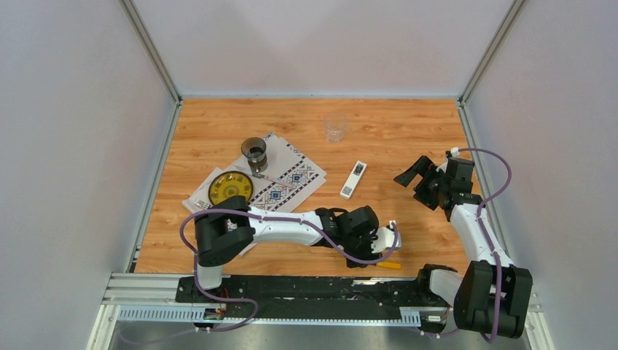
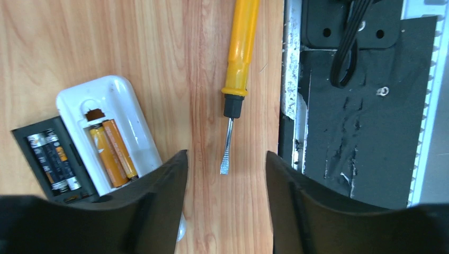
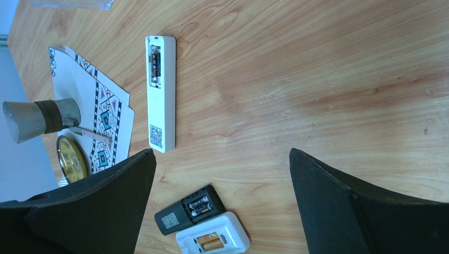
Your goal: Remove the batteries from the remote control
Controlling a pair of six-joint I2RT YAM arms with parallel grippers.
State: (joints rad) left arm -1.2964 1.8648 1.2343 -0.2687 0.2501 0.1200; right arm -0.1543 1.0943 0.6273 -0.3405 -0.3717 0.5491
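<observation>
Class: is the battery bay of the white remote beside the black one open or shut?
Open: no cover on the white remote; two orange batteries lie exposed inside.

Screwdriver (image 2: 239, 58) lies beside white remote (image 2: 119, 95) — bare wood (image 2: 198, 79) between.

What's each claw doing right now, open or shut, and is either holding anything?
Left claw: open, holding nothing, above the screwdriver tip.
Right claw: open, holding nothing.
</observation>
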